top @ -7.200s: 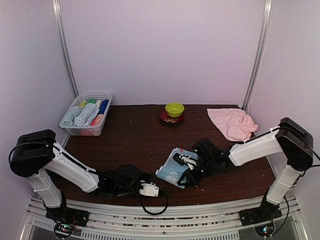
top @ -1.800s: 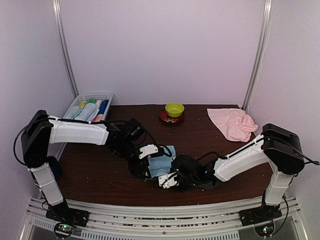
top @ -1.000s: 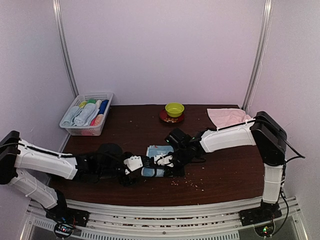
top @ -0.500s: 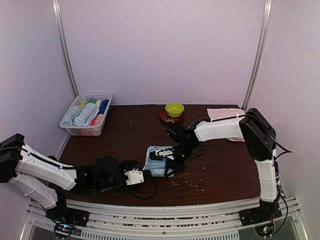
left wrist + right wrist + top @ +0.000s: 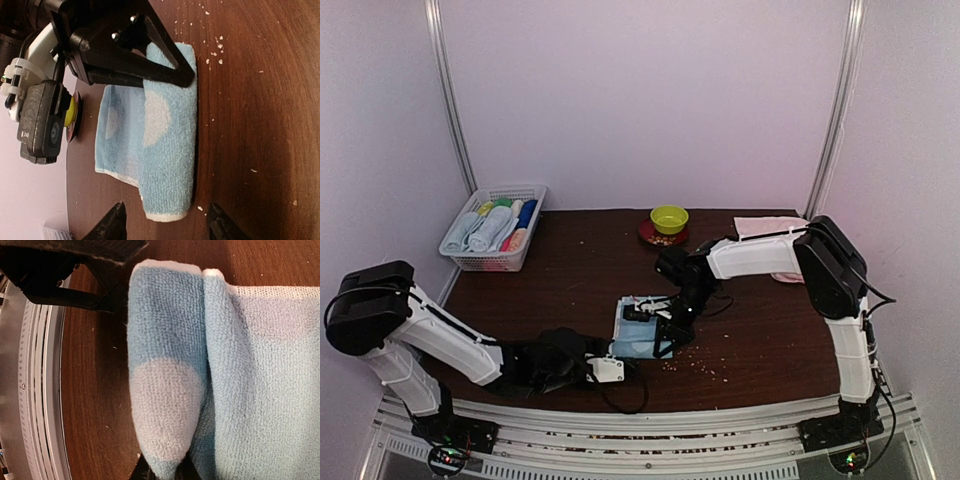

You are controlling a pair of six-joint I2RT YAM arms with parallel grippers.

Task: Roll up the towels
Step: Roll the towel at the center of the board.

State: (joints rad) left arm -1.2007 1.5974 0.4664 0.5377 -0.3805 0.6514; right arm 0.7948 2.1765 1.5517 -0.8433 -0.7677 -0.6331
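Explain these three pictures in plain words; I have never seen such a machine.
Two robot arms are bolted to the near edge of a dark table. One picture looks down from above; the other two come from a camera on each wrist. The right arm has its jaws pinched shut on the folded edge of a blue towel. The left arm lies low, jaws open at one end of that towel, holding nothing. Farther back sit a pink towel, a green bowl and a basket of rolled cloths.

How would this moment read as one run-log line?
blue towel: partly rolled | right gripper: shut on roll end | left gripper: open, at opposite end, not touching | pink towel: back right corner
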